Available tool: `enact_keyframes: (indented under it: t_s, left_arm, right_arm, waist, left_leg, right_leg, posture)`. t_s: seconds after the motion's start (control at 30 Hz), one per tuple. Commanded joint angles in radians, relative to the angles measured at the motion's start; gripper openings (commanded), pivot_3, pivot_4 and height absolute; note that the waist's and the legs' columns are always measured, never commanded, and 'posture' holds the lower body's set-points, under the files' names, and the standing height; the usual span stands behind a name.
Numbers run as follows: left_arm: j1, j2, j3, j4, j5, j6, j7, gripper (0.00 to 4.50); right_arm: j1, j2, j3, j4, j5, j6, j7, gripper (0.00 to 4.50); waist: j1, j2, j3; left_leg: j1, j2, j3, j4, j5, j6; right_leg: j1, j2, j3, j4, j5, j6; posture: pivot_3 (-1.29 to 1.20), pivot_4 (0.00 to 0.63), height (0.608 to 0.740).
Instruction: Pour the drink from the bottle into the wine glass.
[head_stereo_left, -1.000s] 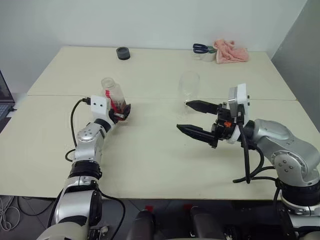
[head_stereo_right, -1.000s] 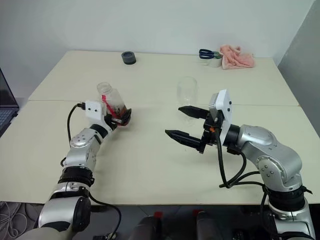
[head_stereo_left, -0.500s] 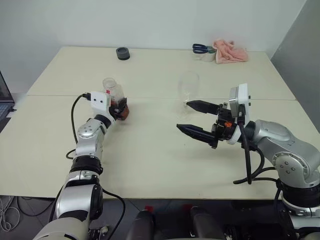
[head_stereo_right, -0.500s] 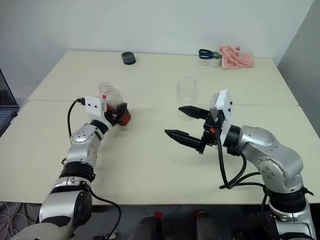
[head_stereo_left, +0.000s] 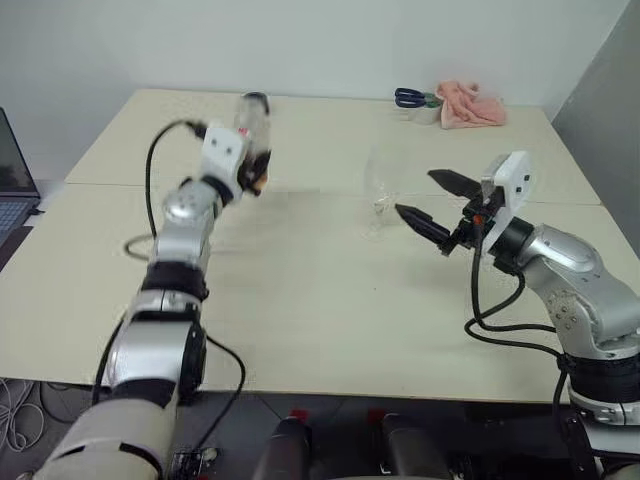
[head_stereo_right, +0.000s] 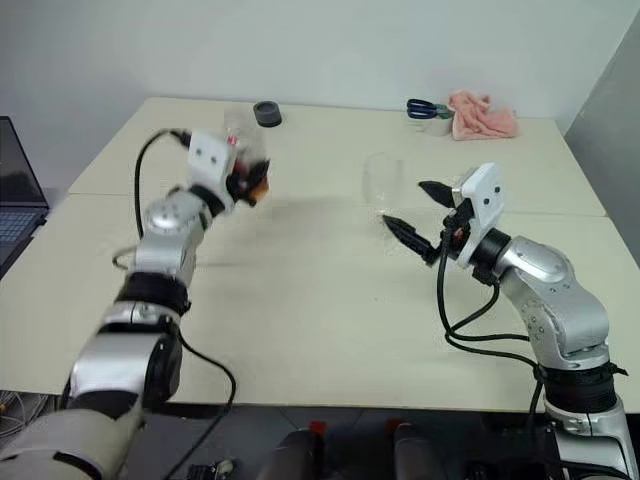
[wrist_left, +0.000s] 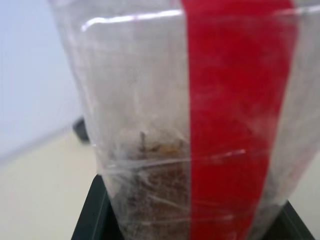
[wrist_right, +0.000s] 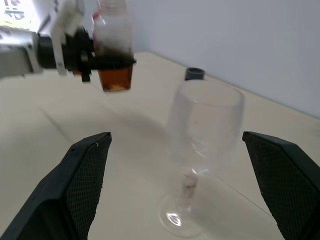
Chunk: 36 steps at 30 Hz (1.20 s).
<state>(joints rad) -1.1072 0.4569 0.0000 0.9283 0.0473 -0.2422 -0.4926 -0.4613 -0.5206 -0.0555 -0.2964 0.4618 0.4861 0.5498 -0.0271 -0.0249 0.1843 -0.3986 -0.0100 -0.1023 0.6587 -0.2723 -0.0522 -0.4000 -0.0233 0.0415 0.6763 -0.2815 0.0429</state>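
My left gripper (wrist_right: 82, 52) is clamped on the bottle (wrist_right: 114, 47), holding it upright in the air above the table (head_stereo_left: 300, 300), out to the left of the wine glass (wrist_right: 202, 150). In the head views the bottle is smeared and its neck is hard to make out. From my left wrist the bottle's top and base are both cut off. I see a vertical red label strip there, but no writing on it that I can read. The drink (wrist_right: 116, 77) sits amber-brown in the bottom of the bottle.

My right gripper (head_stereo_left: 432, 201) is spread wide and holds nothing, its two black fingers (wrist_right: 75, 185) short of the glass, open toward it without touching it. The glass stands on the table, its clear bowl faint against the surface.

At the far edge lie a pink cloth (head_stereo_left: 470, 103), blue-handled scissors (head_stereo_left: 412, 97) and a dark round object (head_stereo_right: 266, 113) that I cannot identify.
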Motion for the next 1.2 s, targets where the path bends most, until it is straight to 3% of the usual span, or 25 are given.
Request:
enact_keyframes:
  t_s: [0.03,0.4,1.2]
  left_arm:
    - [-0.087,0.014,-0.066,0.07,0.081,-0.088,-0.02,1.64]
    - [-0.275,0.0,-0.258,0.251,0.323,-0.261,0.06,1.64]
    - [-0.416,-0.057,-0.444,0.37,0.581,-0.289,0.269,1.64]
  right_arm:
    - [-0.012,0.036,-0.007,-0.013,-0.038,-0.058,-0.04,4.5]
    - [-0.009,0.117,0.001,-0.045,-0.07,-0.062,-0.084,4.5]
    - [0.015,0.155,0.009,-0.102,-0.087,-0.042,-0.146,4.5]
  waist:
    - [-0.004,0.0,0.0]
    - [-0.013,0.0,0.0]
    - [-0.013,0.0,0.0]
  left_leg:
    - [-0.003,0.0,0.002,0.001,0.0,-0.001]
    - [-0.003,0.002,0.004,0.004,-0.001,0.003]
    - [-0.003,0.001,0.004,0.003,-0.001,0.003]
  right_leg:
    - [-0.004,-0.001,0.001,0.003,0.0,0.0]
    - [-0.006,0.002,0.002,0.006,0.0,0.0]
    - [-0.007,0.001,0.002,0.006,0.0,0.0]
  posture:
    - [0.0,0.15,0.74]
    - [0.0,0.15,0.74]
    - [0.0,0.15,0.74]
